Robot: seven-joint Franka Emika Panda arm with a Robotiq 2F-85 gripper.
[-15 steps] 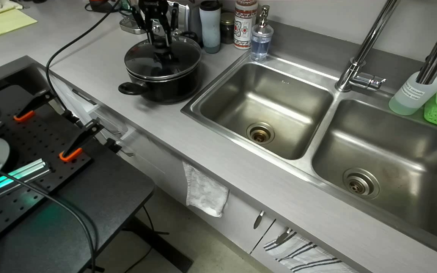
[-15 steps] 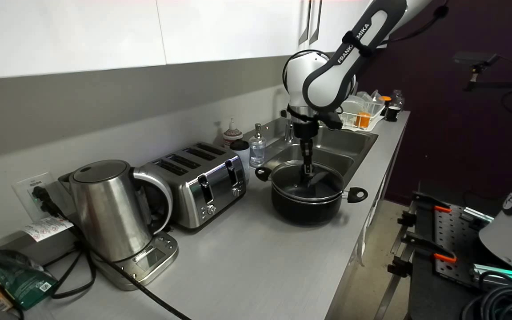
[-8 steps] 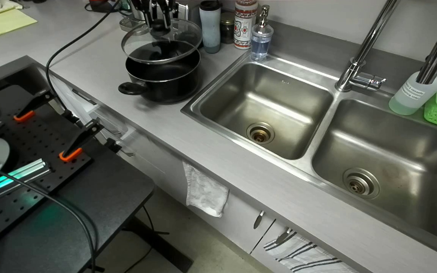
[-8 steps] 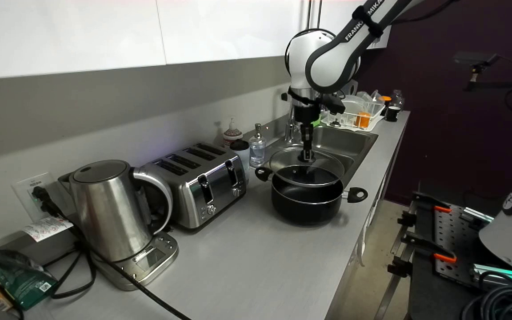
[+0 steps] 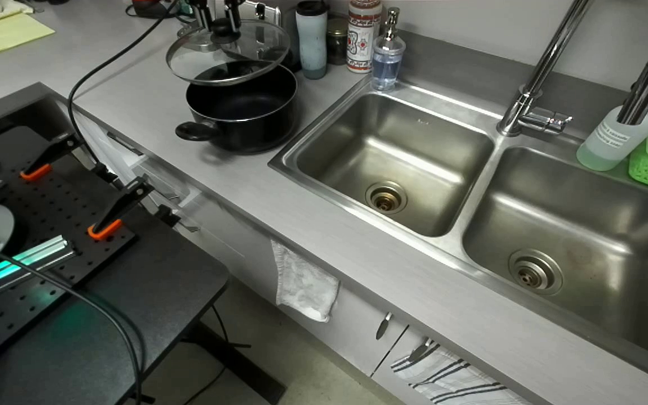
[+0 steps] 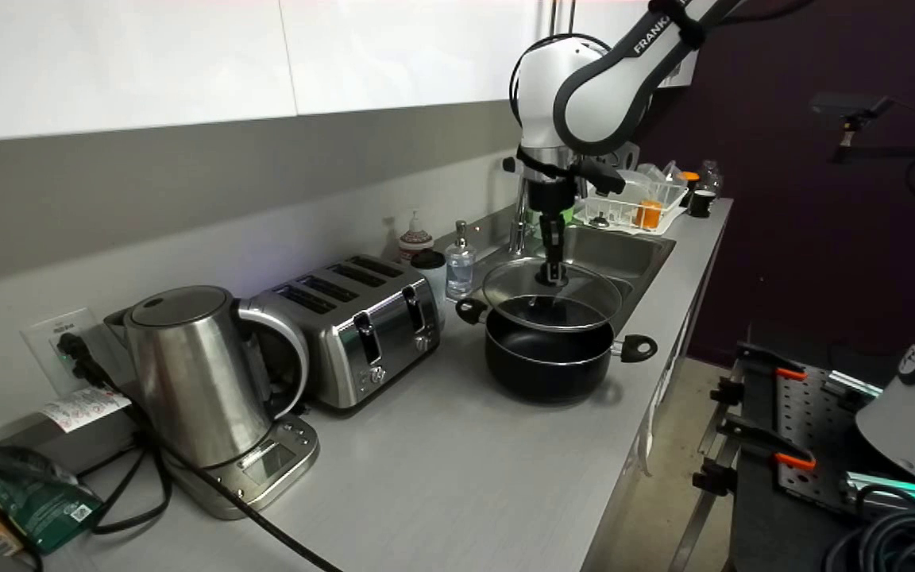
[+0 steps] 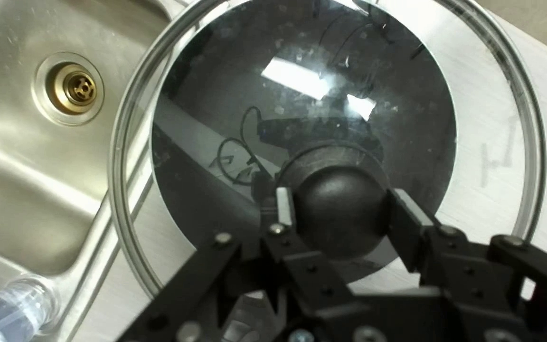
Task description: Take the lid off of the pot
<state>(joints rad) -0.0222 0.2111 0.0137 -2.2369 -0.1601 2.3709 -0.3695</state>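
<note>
Lid [image 5: 228, 59] and pot [image 5: 253, 129] are apart: we see the round glass lid with its metal rim hanging above the black pot, and in both exterior views part of the pot's dark inside shows below the lid's edge. Our gripper [image 7: 344, 206] has its jaws clamped on the black centre knob [image 7: 340, 216]; the wrist view gives us the fingers [image 7: 285, 206] pressed to opposite sides of it. Through the glass, in that same view, we look down into the pot, with bright reflections lying across. Those reflections make the lid's tilt hard to judge, though it seems to us close to level. In an exterior view the white arm [image 6: 596, 111] stands above the gripper.

We find the pot upright on the grey countertop [image 6: 442, 477], just beside the steel sink [image 5: 414, 149], with one side handle [image 5: 196, 131] pointing towards the countertop's front edge. Beyond it we have a dark-topped tumbler [image 5: 311, 48], a patterned bottle [image 5: 363, 42] and a soap dispenser [image 5: 387, 64], the last at the sink's corner. A four-slot toaster [image 6: 390, 345] stands near the pot, and just beside it, well apart from the pot, we see a steel kettle [image 6: 195, 381].
</note>
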